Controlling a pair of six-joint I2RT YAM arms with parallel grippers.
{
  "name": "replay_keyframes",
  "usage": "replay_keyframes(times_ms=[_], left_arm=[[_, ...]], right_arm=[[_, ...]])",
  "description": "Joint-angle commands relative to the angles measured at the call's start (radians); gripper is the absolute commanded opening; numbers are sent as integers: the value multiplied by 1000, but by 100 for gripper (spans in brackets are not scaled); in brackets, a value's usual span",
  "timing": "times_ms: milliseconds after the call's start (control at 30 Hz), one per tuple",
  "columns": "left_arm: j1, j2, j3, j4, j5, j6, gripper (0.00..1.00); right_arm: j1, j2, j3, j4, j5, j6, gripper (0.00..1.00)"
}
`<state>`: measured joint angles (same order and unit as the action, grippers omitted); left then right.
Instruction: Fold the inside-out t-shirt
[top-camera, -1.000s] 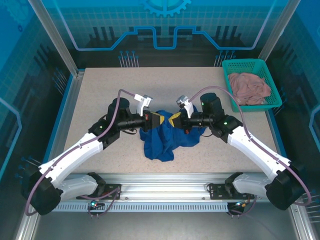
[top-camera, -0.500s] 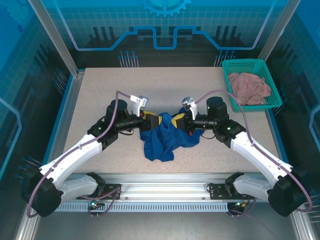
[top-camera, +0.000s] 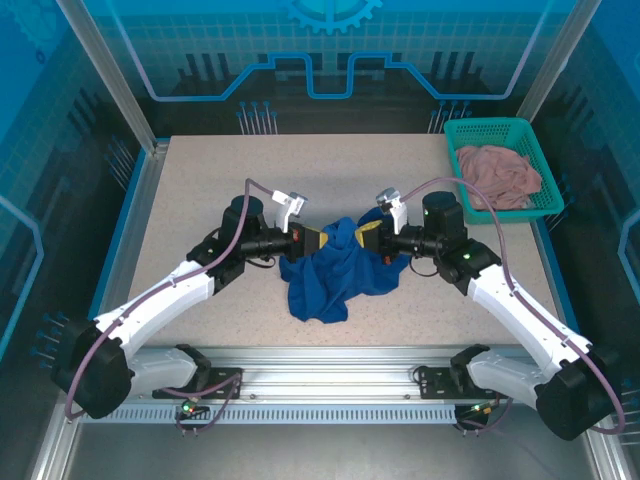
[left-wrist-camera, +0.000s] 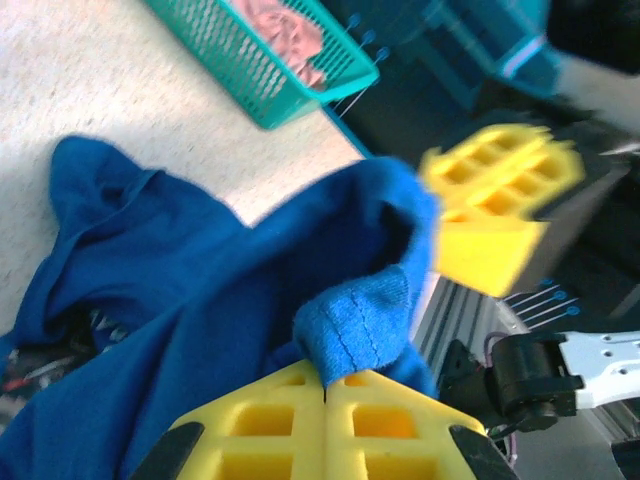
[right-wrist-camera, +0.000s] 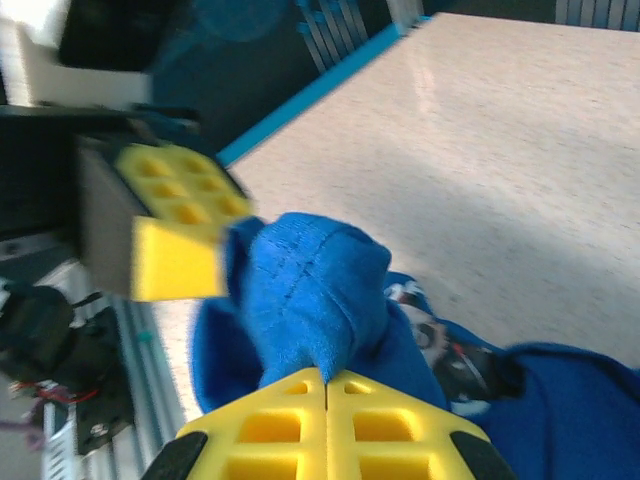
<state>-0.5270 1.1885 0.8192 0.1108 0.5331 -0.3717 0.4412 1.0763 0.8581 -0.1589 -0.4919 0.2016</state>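
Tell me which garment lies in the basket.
The pink cloth, bunched in the teal basket; the blue t-shirt is heaped on the table.

Table (top-camera: 200, 200): speckled beige top, matte, bare from 9 to 12 o'clock. Blue edge trim (top-camera: 120, 240) runs along the 9 and 3 o'clock sides. Ribbed aluminium rail (top-camera: 330, 362) across the 6 o'clock edge. Enclosure: translucent blue back panel (top-camera: 400, 50) at 12 o'clock, fine grid print plus circuit-style line art, gear emblem (top-camera: 332, 10) top centre. Side panels (top-camera: 40, 180) at 9 and 3 o'clock, same blue print. Two slanted aluminium posts (top-camera: 108, 75) at 10–11 and 1–2 o'clock. Dark strip behind the table at 12 o'clock. Light bright and even; soft sheen on the tabletop in the right wrist view.
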Motion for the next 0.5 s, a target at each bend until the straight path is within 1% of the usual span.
replay_keyframes(times_ms=[0, 100, 233, 333, 467], left_arm=[[5, -68, -42, 127, 68, 0, 0], [5, -107, -73, 165, 62, 10, 0], [5, -160, -103, 169, 6, 51, 0], [8, -187, -123, 168, -46, 79, 0], [8, -213, -157, 201, -55, 106, 0]], right_arm=[[-9, -11, 27, -71, 136, -9, 0], [-10, -27, -9, -65, 164, -9, 0], [-11, -66, -38, -76, 182, -33, 0], [-10, -96, -71, -75, 130, -88, 8], [-10, -124, -101, -88, 95, -162, 23]])
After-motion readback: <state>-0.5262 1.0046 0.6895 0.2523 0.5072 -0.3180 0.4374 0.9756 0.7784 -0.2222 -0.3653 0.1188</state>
